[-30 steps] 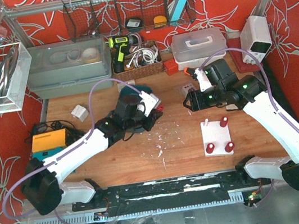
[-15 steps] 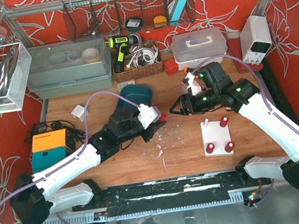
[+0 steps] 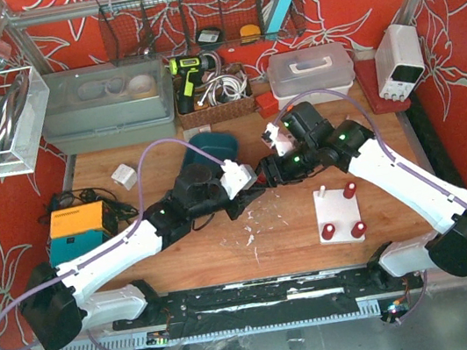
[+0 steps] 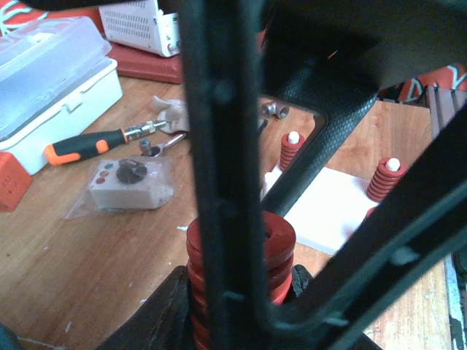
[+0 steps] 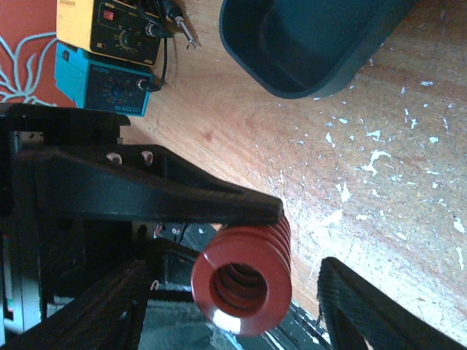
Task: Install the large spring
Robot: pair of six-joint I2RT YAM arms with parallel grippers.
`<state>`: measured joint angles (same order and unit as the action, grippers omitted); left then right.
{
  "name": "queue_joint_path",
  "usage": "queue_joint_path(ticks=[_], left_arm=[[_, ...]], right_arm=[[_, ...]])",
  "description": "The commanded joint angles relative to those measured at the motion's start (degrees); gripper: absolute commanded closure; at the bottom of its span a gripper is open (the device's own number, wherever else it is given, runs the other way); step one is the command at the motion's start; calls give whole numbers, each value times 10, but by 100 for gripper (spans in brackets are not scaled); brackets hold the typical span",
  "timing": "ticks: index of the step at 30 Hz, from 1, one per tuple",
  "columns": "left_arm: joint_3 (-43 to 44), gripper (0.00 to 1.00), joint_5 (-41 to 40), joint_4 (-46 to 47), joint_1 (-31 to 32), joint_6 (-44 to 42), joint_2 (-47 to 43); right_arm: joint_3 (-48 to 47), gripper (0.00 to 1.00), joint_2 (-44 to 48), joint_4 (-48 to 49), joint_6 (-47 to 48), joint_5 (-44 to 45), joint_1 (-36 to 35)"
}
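Observation:
The large red spring (image 5: 244,277) is held in my left gripper (image 3: 250,184), which is shut on it above the table's middle. In the left wrist view the spring (image 4: 273,244) stands upright between the left fingertips (image 4: 164,313), partly hidden by black bars of the right gripper. My right gripper (image 3: 263,175) is open, its fingers (image 5: 376,306) standing apart on either side of the spring without touching it. The white plate (image 3: 339,211) lies to the right with three small red springs on pegs (image 3: 349,188) and one bare peg (image 3: 319,190).
A teal bin (image 3: 214,149) sits behind the grippers. A yellow and blue solder station (image 3: 77,226) is at the left. An orange-handled screwdriver (image 4: 87,146), a bagged white block (image 4: 128,182) and a white lidded box (image 3: 311,72) lie at the back right.
My left gripper kept holding the spring near the middle. My right gripper swung left to meet it and now straddles the spring.

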<state>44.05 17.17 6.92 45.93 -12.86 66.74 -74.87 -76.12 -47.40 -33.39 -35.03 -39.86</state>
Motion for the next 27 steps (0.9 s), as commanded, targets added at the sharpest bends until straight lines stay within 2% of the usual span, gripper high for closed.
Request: queue_joint_path(ticks=[1,5,7,9,11,12,13,16,19,27], left_arm=[[25,97,16,30,6,-9,-2],[18,97,14,34,6,-6,-10],[18,97,16,31,6,-6,-11],[21,97,12,27,6,-8,-10],[22,94,3,24,6,-5,-10],[22,89,-2,22,6,-4,-10],[22,82,-6,20,6,-1,-12],[17,59,-23,9,6,12,-15],[9,41,-49,-9,6,32,-19],[8,23,-151,-98,5,94,-21]], right_arm=[[-12,42,-9,-9,10,10,-11],[0,57,-3,-6,5,24,-13],[2,60,-2,-3,4,26,-13],[1,71,-4,-7,4,32,-13],[0,88,-2,-11,4,42,-13],[0,96,2,-13,3,53,-13],[1,100,7,-14,2,72,-13],[14,100,31,-8,-6,119,-11],[32,100,59,-9,-19,180,-7],[96,100,134,-36,-12,359,17]])
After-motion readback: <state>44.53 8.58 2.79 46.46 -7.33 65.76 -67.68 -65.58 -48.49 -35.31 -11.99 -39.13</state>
